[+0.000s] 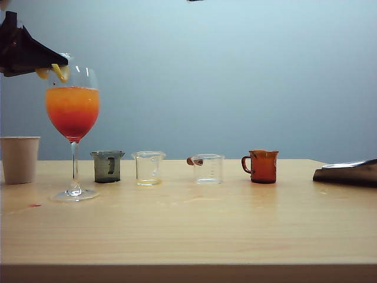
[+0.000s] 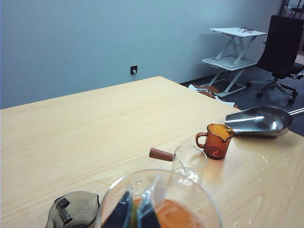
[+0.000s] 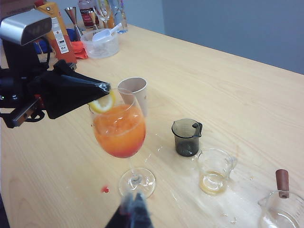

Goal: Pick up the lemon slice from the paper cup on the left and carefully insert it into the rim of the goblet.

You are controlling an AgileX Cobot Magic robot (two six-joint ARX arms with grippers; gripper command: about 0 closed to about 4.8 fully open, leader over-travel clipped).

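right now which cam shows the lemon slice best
The right wrist view: the lemon slice shows rind and flesh, pinched by the left gripper at the goblet rim. The exterior view shows it edge-on behind glass; the left wrist view only a sliver between the fingers.

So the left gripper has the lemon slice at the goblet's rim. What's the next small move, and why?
Probably ease the left gripper a little lower so the small yellow lemon slice seats on the glass. It is shut on the slice, which hangs at the rim of the tall clear stemmed goblet, above the orange-red drink. Whether the rim has entered the slice can't be told. The right gripper looks shut well above the table.
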